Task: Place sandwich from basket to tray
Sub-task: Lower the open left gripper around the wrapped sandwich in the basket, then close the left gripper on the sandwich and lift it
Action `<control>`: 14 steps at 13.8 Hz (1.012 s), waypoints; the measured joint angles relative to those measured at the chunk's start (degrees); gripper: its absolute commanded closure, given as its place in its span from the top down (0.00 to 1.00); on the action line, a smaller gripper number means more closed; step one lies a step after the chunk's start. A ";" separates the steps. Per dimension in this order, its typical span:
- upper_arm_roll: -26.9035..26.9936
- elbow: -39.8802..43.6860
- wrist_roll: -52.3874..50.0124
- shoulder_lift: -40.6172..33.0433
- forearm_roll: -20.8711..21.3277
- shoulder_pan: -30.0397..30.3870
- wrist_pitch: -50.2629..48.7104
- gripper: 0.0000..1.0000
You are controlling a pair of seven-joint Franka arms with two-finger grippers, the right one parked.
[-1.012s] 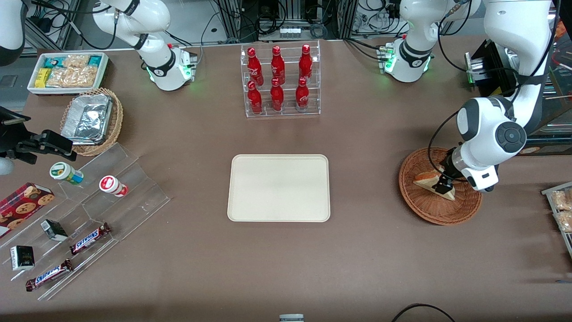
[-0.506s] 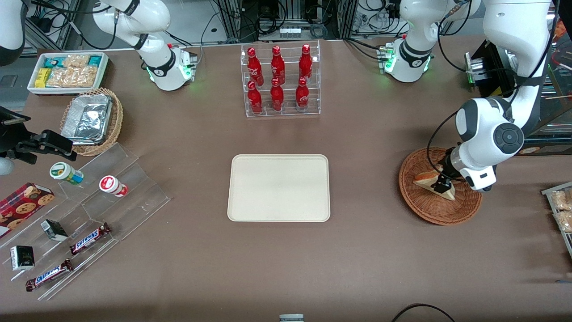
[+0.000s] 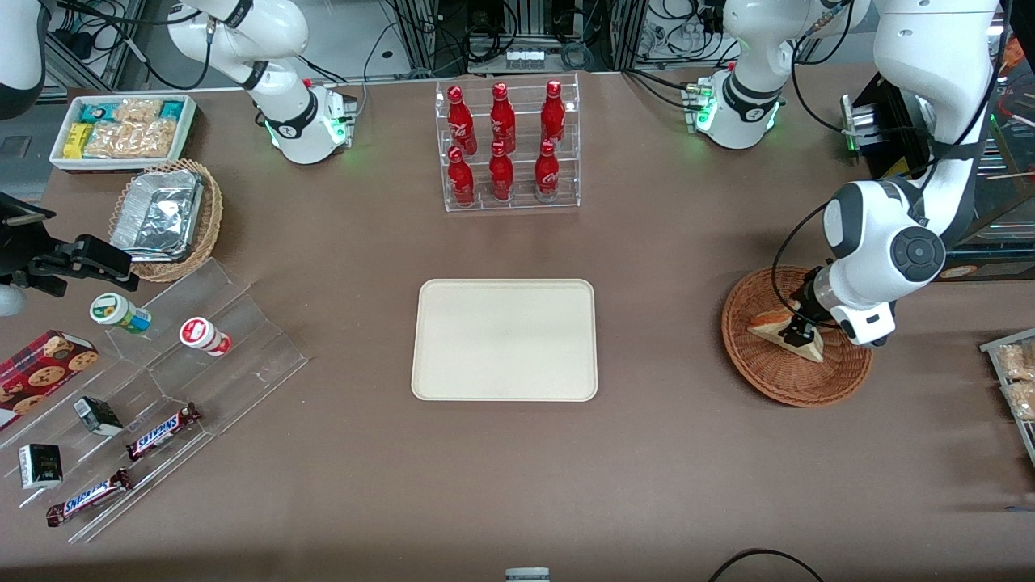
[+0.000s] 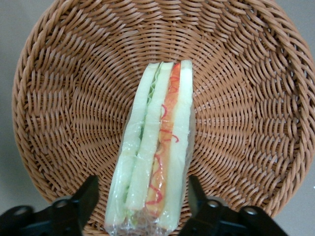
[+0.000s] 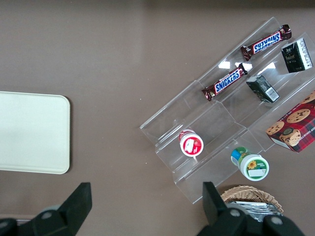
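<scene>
The sandwich (image 4: 156,147) is seen lying in the basket (image 4: 59,98), wrapped in clear film, with its cut edge turned up toward the wrist camera so that the pale bread layers, the green filling and the red-orange stripe are shown side by side. The hand (image 4: 142,204) is lowered into the basket, and its two dark fingers (image 4: 83,199) are set one on each side of the sandwich's end; a narrow gap is visible between each finger and the wrapper, so the hand is spread apart around the sandwich and nothing is gripped. In the front view the hand (image 3: 799,331) is found over the middle of the basket (image 3: 776,380), with the sandwich (image 3: 772,326) partly covered by it. The basket rests on the brown worktop (image 3: 663,469) toward the working arm's end, well apart from the tray (image 3: 504,339), which lies flat at the middle of the worktop with nothing on it. Farther from the front camera than the tray, a clear rack of red bottles (image 3: 508,145) is stood upright. Toward the parked arm's end, a paler wicker basket with foil containers (image 3: 166,218), a white bin of snack packets (image 3: 123,132) and a clear stepped display (image 3: 174,388) holding small cups and chocolate bars are laid out. A corner of the tray (image 5: 32,132) and the stepped display (image 5: 231,123) are also shown in the right wrist view.
</scene>
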 measured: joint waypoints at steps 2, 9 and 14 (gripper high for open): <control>0.02 0.00 0.00 0.00 0.00 0.05 0.00 0.10; -0.12 0.84 0.15 -0.25 0.09 -0.20 -1.40 0.06; -0.63 9.04 3.19 -4.28 2.86 -0.99 -19.18 0.06</control>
